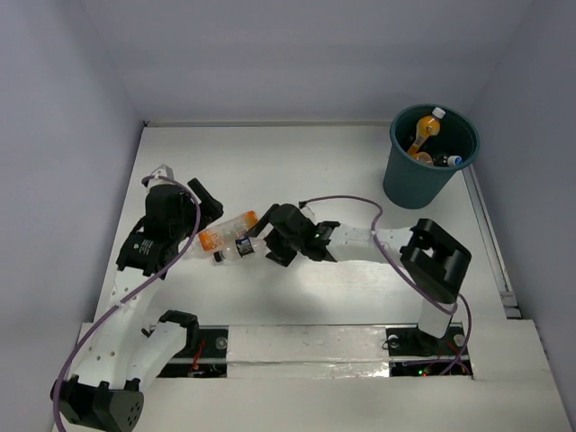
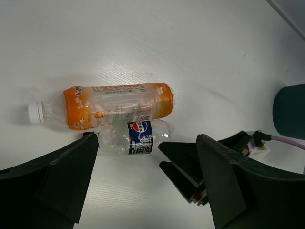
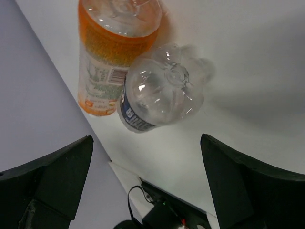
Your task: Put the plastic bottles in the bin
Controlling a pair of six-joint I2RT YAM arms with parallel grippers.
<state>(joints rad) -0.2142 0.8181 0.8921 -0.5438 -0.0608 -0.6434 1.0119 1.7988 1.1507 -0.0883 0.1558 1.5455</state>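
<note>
Right, two bottles lay touching side by side on the table (image 1: 315,162), the orange bottle (image 1: 227,230) and the clear bottle (image 1: 236,250), long axes running left to right, caps toward the left arm. The right gripper (image 3: 147,139) faced their bases end-on, just beside them, jaws spread wide, holding nothing. The left gripper (image 2: 147,143) hung broadside over them, well open, empty too. The bin (image 1: 409,184) stood far right, so the right arm looked better placed
</note>
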